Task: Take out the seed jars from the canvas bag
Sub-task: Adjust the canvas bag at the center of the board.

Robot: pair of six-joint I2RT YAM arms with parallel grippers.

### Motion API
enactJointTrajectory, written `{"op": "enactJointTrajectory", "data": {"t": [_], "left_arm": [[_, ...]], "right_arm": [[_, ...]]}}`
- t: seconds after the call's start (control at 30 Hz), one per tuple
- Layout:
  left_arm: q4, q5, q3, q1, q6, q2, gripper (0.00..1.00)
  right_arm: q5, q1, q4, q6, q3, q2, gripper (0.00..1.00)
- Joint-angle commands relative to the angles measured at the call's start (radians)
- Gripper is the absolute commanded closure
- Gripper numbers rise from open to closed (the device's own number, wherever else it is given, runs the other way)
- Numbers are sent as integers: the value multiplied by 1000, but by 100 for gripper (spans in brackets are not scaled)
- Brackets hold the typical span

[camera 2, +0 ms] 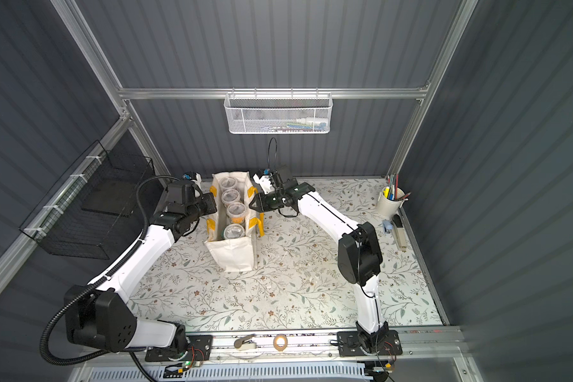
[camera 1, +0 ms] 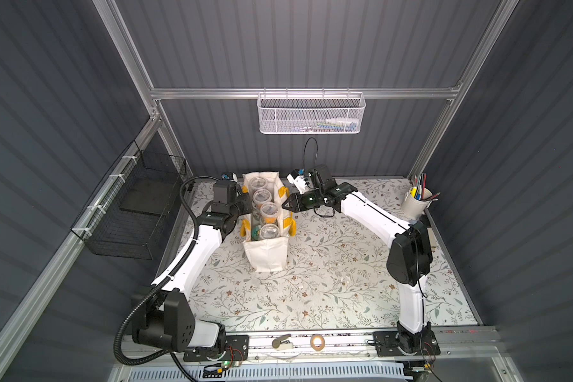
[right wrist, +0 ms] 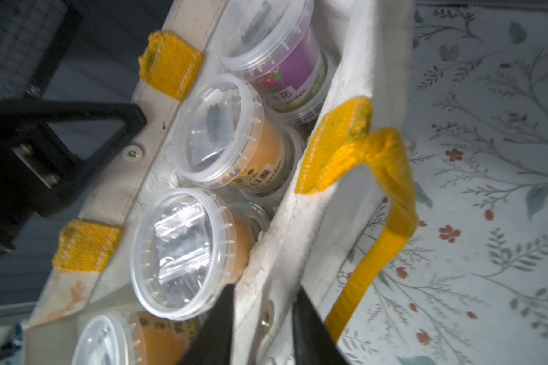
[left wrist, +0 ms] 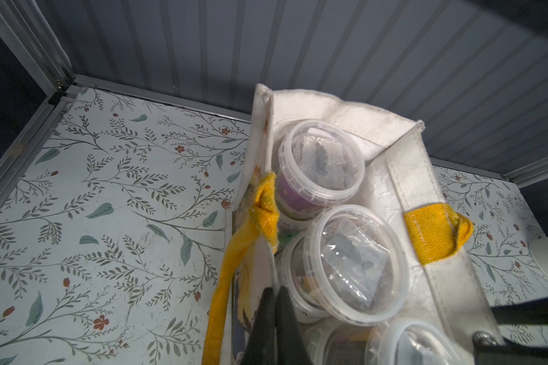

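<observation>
Plainly, left pincer (left wrist: 274,294) pinches one canvas bag wall and right pincer (right wrist: 264,290) closes on the other; seed jars (right wrist: 215,132) read "garden".

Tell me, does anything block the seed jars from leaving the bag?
Nothing visible covers the seed jars; the canvas bag gapes open above them. But the left gripper pinches a side wall and the right gripper is closing on the other.

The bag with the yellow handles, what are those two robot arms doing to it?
The left arm is holding the canvas bag by its top edge, and the right arm is closing on it, as it stands on the flowery table. The left gripper pinches one long side of the rim, and the right gripper is closing on the opposite side. The seed jars sit inside the bag with their clear lids up. None has been taken out yet.
</observation>
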Motion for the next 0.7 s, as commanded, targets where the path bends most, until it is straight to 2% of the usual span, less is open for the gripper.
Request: {"op": "enactJointTrajectory", "data": {"t": [0.0,0.07,0.17,0.43,0.6,0.67], "left_arm": [[-60,54,-23,3,-20,-42,100],[-62,79,-30,3,-32,-49,100],[-59,124,-47,3,-54,-67,100],[-86,172,-84,1,-84,-132,100],[-114,194,-101,1,-93,-176,100],[-120,205,-108,1,-96,-189,100]], "right_arm": [[-52,-2,-1,-14,-27,-6,86],[-57,-3,-8,-28,-51,-29,94],[-47,-2,-21,-43,-86,-70,100],[-59,0,-33,-52,-205,-200,100],[-42,-1,-63,-62,-254,-255,95],[-32,0,-64,-60,-264,-278,81]]}}
